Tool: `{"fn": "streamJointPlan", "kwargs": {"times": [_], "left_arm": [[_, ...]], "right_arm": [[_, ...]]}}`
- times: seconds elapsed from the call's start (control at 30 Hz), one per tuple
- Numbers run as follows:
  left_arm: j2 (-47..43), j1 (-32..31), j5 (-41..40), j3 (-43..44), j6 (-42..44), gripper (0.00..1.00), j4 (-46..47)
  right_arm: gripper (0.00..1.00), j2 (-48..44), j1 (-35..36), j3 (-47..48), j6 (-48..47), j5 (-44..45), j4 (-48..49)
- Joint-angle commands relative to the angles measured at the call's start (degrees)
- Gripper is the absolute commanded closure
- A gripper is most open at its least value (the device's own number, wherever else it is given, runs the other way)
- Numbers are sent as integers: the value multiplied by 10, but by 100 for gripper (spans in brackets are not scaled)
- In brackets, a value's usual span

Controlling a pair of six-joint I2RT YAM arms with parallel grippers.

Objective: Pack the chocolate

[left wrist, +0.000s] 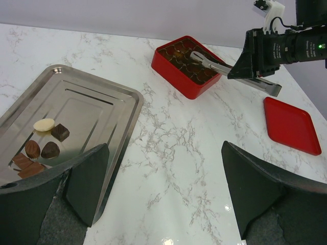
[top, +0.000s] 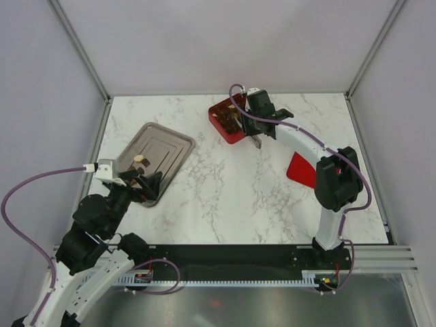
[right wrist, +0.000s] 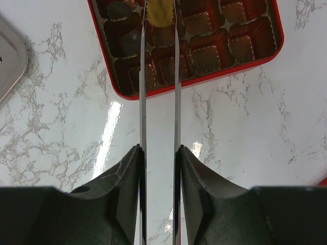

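From above: right end effector [top: 259,124] clenched on tongs [top: 256,141], tips reaching into the red box [top: 223,117] at the far middle of the marble surface [top: 225,197]. Red lid [top: 300,170] flat on the surface beneath the right arm, apart from the box. Steel tray [top: 170,146] at the left, with a few pieces of chocolate [top: 138,159] at its near end. Left end effector [top: 143,182] released, hanging at that same end.

From the left wrist: fingers [left wrist: 87,178] spread wide, nothing between them. On the tray, one cream piece [left wrist: 44,124] just beside a dark square one, several more dark brown pieces [left wrist: 50,150] clustered nearer.

From the right wrist: both tong blades pinched between the fingers and running up over the box's near wall. A pale piece [right wrist: 158,13] between the blade tips, over a cell in the grid; cannot tell whether gripped or resting there. Dark pieces [right wrist: 122,25] in cells at the left.
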Motion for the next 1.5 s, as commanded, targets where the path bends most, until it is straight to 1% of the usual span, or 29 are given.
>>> {"fn": "streamJointPlan", "kwargs": {"times": [0.0, 0.03, 0.27, 0.5, 0.63, 0.73, 0.9, 1.07, 1.23, 1.4, 1.47], "left_arm": [[4, 1, -5, 1, 23, 0, 25], [4, 1, -4, 1, 23, 0, 25], [4, 1, -4, 2, 22, 0, 25], [4, 1, -4, 1, 21, 0, 25], [3, 1, -3, 1, 22, 0, 25], [1, 1, -2, 1, 21, 0, 24], [1, 2, 0, 1, 22, 0, 26], [0, 1, 1, 0, 22, 0, 25], [-10, 1, -1, 0, 22, 0, 25], [-7, 1, 2, 0, 22, 0, 25], [-7, 1, 3, 0, 22, 0, 25]], "right_arm": [[58, -1, -4, -1, 10, 5, 13], [56, -1, -4, -2, 11, 6, 13], [53, 1, -5, 6, 6, 8, 12], [51, -2, -5, 46, -4, 10, -7], [52, -15, -3, 55, -2, -22, -8], [52, -32, 20, 55, -8, -26, 3], [52, -24, 89, 65, -13, -26, 25], [51, 30, 174, 105, -24, -29, 44], [50, 84, 216, 137, -27, -46, 62], [49, 118, 256, 156, -38, -49, 89], [48, 133, 271, 164, -41, -63, 93]]}}
